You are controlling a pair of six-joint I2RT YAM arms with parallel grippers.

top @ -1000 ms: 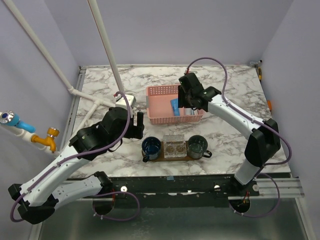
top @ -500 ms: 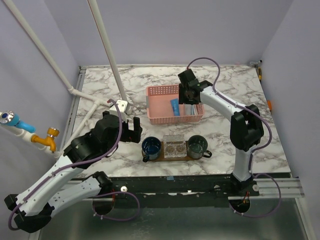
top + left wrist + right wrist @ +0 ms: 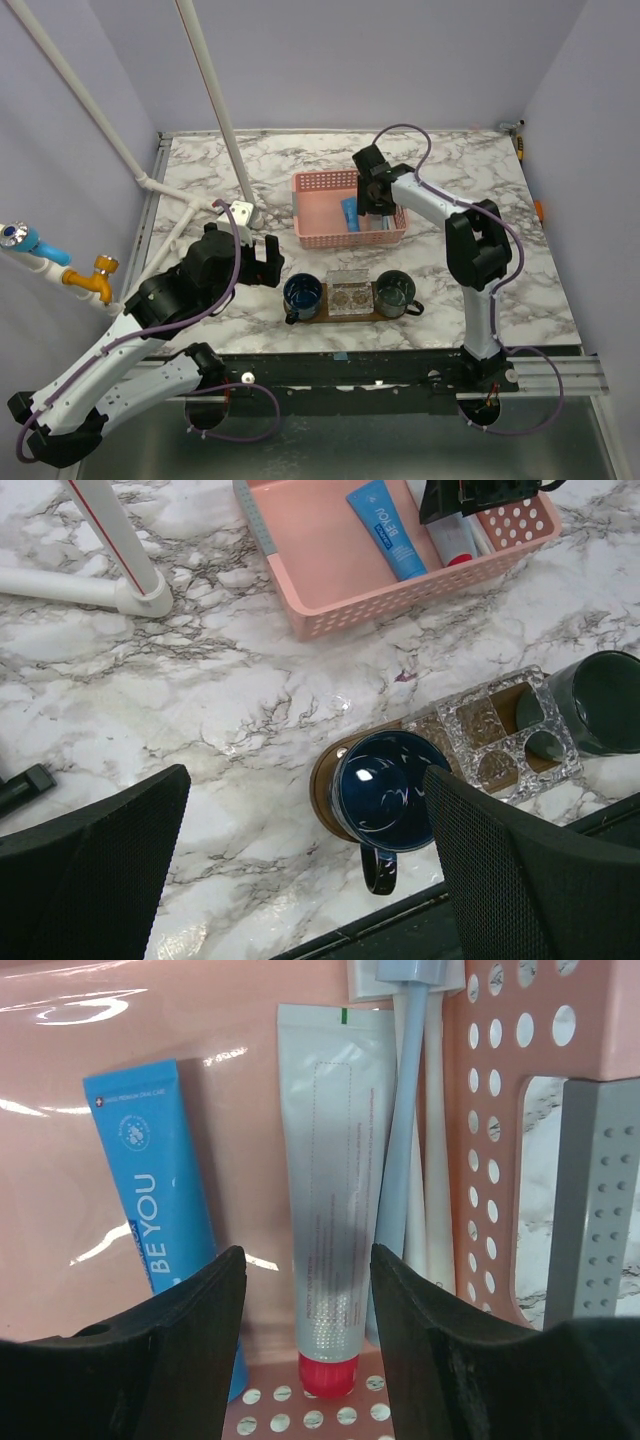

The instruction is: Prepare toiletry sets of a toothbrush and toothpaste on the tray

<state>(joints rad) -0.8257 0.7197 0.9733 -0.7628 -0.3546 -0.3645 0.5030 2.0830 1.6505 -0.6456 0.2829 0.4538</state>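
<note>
Right tool (image 3: 307, 1290), fingers spread, hangs over a red-capped white tube (image 3: 325, 1210) in the pink basket (image 3: 240, 1090); blue toothpaste (image 3: 160, 1210) lies at its nine o'clock.

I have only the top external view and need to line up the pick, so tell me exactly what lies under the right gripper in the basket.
Observer: The right gripper is open above a white tube with a red cap, which lies flat in the pink basket.
Operator: Give me its neighbours.
Observer: In the right wrist view, a blue tube marked BE YOU lies on its left. Pale toothbrushes lie on its right, against the perforated wall.
Operator: Now report the tray.
Observer: In the left wrist view, the clear holder on the tray shows only empty openings.
</note>
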